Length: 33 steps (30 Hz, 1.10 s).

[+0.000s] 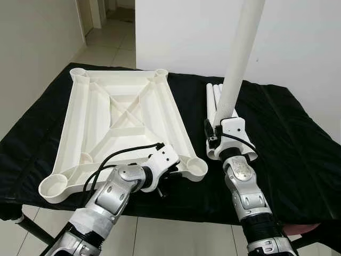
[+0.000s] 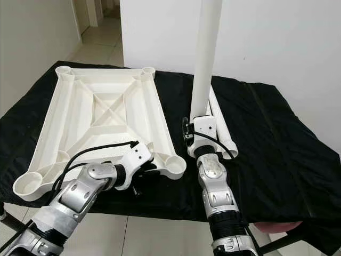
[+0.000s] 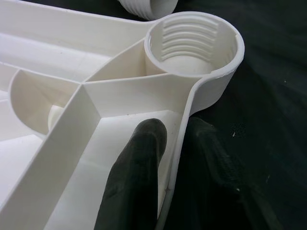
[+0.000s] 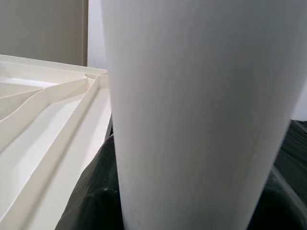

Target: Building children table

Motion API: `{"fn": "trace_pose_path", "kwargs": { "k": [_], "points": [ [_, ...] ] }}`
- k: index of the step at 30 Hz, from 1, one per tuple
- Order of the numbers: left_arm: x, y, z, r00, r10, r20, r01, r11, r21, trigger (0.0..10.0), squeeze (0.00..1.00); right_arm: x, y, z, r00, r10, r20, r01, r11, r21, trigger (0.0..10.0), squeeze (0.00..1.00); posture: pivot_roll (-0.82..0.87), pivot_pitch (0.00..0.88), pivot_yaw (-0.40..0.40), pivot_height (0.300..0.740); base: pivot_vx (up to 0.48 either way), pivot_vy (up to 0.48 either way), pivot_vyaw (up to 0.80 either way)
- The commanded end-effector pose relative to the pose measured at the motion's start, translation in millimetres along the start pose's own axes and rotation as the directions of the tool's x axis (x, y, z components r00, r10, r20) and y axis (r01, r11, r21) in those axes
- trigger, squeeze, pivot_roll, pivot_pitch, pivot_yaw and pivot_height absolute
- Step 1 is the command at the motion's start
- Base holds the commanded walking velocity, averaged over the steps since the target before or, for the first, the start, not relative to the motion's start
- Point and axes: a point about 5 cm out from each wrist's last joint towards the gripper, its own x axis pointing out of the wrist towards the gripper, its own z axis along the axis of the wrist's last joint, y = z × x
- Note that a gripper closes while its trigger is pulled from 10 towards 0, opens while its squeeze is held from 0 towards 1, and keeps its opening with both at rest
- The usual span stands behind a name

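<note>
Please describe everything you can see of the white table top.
The white table top lies upside down on the black cloth, its ribbed underside with crossing braces facing up. It looks like moulded plastic, with a round threaded socket at each corner, all empty. The left gripper clamps its near edge wall beside one socket.

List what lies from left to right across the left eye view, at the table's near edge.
Near-left corner socket of the upturned white tabletop → left hand clamped on the tabletop's rim → near-right corner socket → right hand holding a white table leg upright → black cloth.
</note>
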Motion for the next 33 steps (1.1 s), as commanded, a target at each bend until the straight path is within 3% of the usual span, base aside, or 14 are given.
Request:
{"fn": "trace_pose_path", "kwargs": {
  "k": [1,2,7,8,20,24,33],
  "points": [
    [-1.8,13.9,23.6,0.959,0.259,0.116,-0.262,0.965,0.015,10.0,0.0,-0.7,-3.9,1.1,1.0,-0.01,0.001,0.01,1.0,0.003,10.0,0.0,-0.01,0.0,-0.074,0.74,0.0,0.0,0.0],
    [-1.1,14.1,24.8,0.957,0.264,0.121,-0.267,0.964,0.001,10.0,1.0,-0.9,-4.0,0.9,1.0,-0.011,0.0,0.011,1.0,0.004,10.0,0.0,-0.01,0.0,-0.074,0.74,0.0,0.0,0.0],
    [2.5,13.1,32.0,0.953,0.264,0.146,-0.268,0.963,0.006,10.0,1.0,-1.8,-1.7,-2.2,1.0,-0.006,-0.021,0.007,0.999,0.036,10.0,0.0,-0.01,0.0,-0.075,0.74,0.0,0.0,0.0],
    [2.6,10.9,33.6,0.957,0.245,0.156,-0.251,0.968,0.014,10.0,0.0,-2.0,-1.5,-2.8,1.0,-0.01,-0.027,0.011,0.999,0.043,10.0,0.0,-0.01,0.0,-0.076,0.74,0.0,0.0,0.0],
    [-2.6,4.6,40.5,0.955,0.195,0.224,-0.198,0.98,-0.006,10.0,0.0,-4.9,2.9,-5.4,0.999,0.022,-0.034,-0.02,0.998,0.057,10.0,0.0,0.0,0.0,-0.08,0.74,0.0,0.0,0.0],
    [-17.3,3.2,46.1,0.934,0.164,0.318,-0.16,0.986,-0.038,10.0,0.0,-11.6,15.0,-2.6,0.993,0.119,0.005,-0.119,0.989,0.089,10.0,0.0,0.0,0.0,-0.081,0.74,0.0,0.0,0.0],
    [-34.4,3.7,38.4,0.917,0.189,0.35,-0.202,0.979,-0.001,10.0,0.0,-23.0,21.9,1.2,0.982,0.177,0.063,-0.185,0.973,0.137,10.0,0.0,0.0,0.0,-0.083,0.74,0.0,0.0,0.0]
  ]
}}
